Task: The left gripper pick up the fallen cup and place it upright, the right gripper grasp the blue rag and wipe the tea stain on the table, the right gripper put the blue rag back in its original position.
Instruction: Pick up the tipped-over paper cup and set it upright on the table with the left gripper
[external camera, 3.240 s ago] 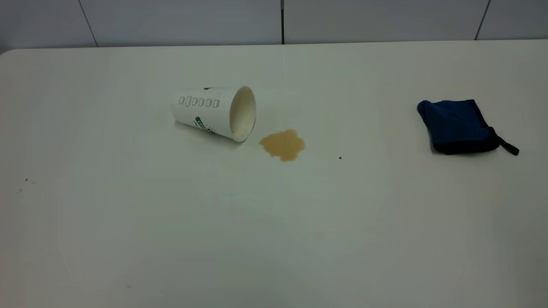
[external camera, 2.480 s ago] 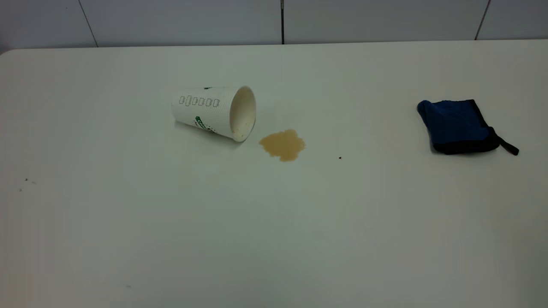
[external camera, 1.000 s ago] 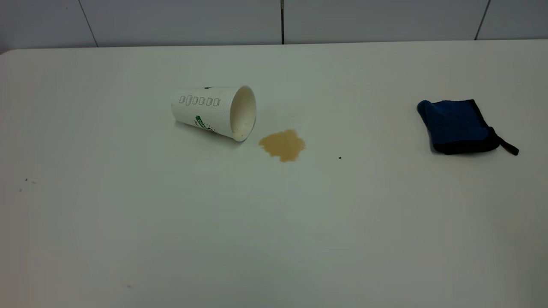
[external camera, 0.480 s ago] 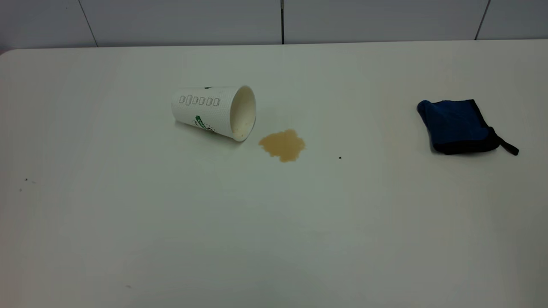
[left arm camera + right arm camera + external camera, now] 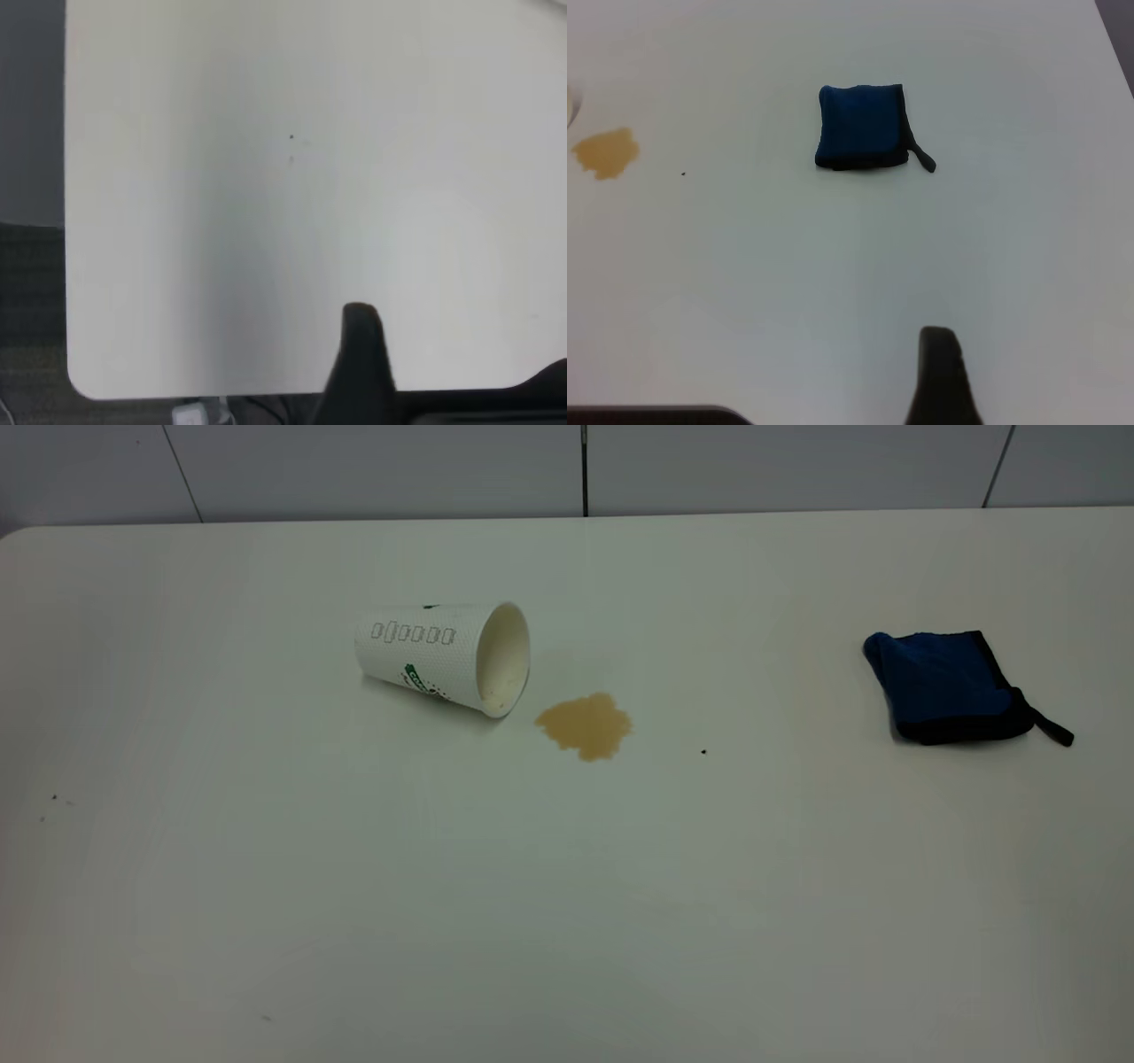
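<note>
Your cup (image 5: 443, 657) lies on its side on the worktop (image 5: 567, 886), left of centre and towards the far edge. Its long axis runs nearly parallel to that far edge, base towards the left edge, open mouth towards the right and turned slightly to the near edge. The stain (image 5: 584, 725) sits just beside the mouth, on its right and a little nearer, apart from the rim. The rag (image 5: 948, 686) lies flat close to the right edge, well apart from the stain, its strap pointing at the right edge.

Neither tool shows in the exterior view. The left tool (image 5: 361, 363) appears only as one dark finger in its own wrist view, hanging above the near left corner with bare worktop ahead of it and only a sliver of the cup in sight; you cannot tell whether it is spread or pressed together. The same goes for the right tool (image 5: 943, 372): one finger visible, state impossible to tell. It faces the rag squarely, with the stain off to one side.

Nothing has been done yet, so the cup comes first. From the left tool it lies away towards the far edge and the centre, base end nearer. I'd judge a grasp across the body, at right angles to the long axis, gives the cleanest swing upright.
</note>
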`<state>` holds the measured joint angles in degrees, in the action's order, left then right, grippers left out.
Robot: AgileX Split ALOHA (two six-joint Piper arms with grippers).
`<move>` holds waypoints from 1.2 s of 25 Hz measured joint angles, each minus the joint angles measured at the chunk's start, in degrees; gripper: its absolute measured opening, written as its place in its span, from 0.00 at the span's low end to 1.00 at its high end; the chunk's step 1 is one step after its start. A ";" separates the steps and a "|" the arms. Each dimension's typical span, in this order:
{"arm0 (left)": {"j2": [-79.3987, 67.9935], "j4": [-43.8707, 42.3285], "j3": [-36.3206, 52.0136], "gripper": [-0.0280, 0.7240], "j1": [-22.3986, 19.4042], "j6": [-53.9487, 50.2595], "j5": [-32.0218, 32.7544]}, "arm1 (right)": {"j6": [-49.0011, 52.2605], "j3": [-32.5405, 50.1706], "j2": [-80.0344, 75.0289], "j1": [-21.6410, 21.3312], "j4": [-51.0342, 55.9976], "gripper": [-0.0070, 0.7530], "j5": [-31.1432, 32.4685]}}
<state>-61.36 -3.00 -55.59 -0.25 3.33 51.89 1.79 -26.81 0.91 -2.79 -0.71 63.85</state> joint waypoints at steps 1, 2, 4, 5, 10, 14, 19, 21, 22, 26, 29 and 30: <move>-2.78 0.13 -1.94 0.91 1.09 0.31 0.00 | 0.00 0.00 0.00 0.00 0.00 0.77 0.00; -5.08 0.13 -3.95 0.92 2.25 0.50 0.00 | 0.00 0.00 0.00 0.00 0.00 0.77 0.00; -10.58 -0.66 -7.66 0.92 5.71 0.18 0.00 | 0.00 0.00 0.00 0.00 0.00 0.77 0.00; -12.87 -1.79 -9.68 0.92 7.34 -0.53 0.00 | 0.00 0.00 0.00 0.00 0.00 0.77 0.00; -26.57 -11.59 -18.69 0.91 17.68 -8.54 0.83 | 0.00 0.00 0.00 0.00 0.00 0.77 0.00; -37.24 -18.77 -25.34 0.90 24.53 -14.14 2.94 | 0.00 0.00 0.00 0.00 0.00 0.77 0.00; -48.31 -21.82 -32.17 0.87 30.60 -15.23 2.97 | 0.00 0.00 0.00 0.00 0.00 0.77 0.00; -51.89 -22.37 -34.66 0.87 32.53 -15.30 2.85 | 0.00 0.00 0.00 0.00 0.00 0.77 0.00; -53.79 -22.55 -36.05 0.87 33.37 -15.36 2.85 | 0.00 0.00 0.00 0.00 0.00 0.77 0.00; -60.93 -23.34 -41.07 0.87 36.61 -15.41 2.76 | 0.00 0.00 0.00 0.00 0.00 0.77 0.00; -66.17 -25.29 -44.39 0.87 39.20 -16.03 2.79 | 0.00 0.00 0.00 0.00 0.00 0.77 0.00; -67.74 -26.25 -45.69 0.87 39.74 -16.62 2.85 | 0.00 0.00 0.00 0.00 0.00 0.77 0.00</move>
<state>-129.10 -29.25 -101.27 39.49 -13.29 54.74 1.79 -26.81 0.91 -2.79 -0.71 63.85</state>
